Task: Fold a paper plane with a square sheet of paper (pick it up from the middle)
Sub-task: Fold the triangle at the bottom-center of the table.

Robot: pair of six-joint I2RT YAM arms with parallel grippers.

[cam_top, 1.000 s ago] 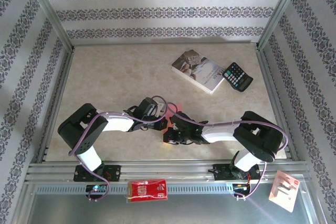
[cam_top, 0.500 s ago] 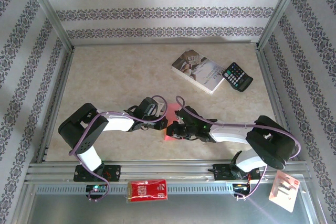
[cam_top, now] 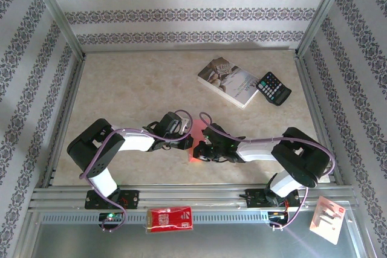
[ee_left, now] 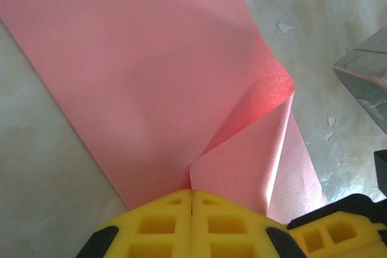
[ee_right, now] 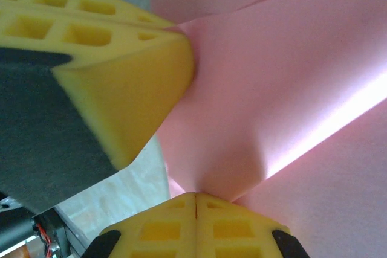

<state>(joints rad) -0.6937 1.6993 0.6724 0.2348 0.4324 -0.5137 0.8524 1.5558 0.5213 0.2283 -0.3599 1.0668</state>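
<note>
seemingly folding early, clamping the square sheet of paper (ee_left: 151, 58) in left and right jaws — likely needing the crease pressed flat next.

Looks like a robotics lab test cell: aluminium frame posts (cam_top: 56, 13), back wall (cam_top: 193, 4) papered in floral stripes, marble-look tabletop (cam_top: 133, 83), two cabled robot arms (cam_top: 100, 152) bolted to a slotted metal rail (cam_top: 199, 195).

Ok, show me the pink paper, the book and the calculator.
pink paper (ee_left: 133, 77), left wrist view, flat middle of the sheet.
book (cam_top: 229, 83), top view, its cover.
calculator (cam_top: 273, 88), top view, its keypad.
</note>
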